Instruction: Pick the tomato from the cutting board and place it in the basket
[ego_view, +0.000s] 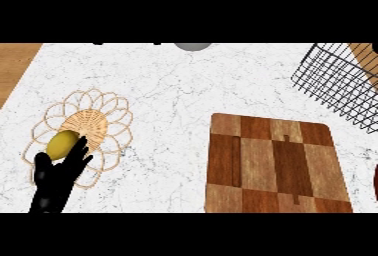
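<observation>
The left hand (55, 176) shows at 8 o'clock, open, its straight, spread fingers lying against a yellow lemon-like fruit (62, 142). The fruit rests on a woven wicker mat (94, 121) with looped edges, on the white marble counter (170, 90). The wooden cutting board (273, 165) lies at 4 o'clock, and the black wire basket (336, 85) sits at 2 o'clock, well apart from the hand. A dark red sliver (376, 181) shows at the view's edge at 4 o'clock, right of the board; whether it is the tomato I cannot tell.
</observation>
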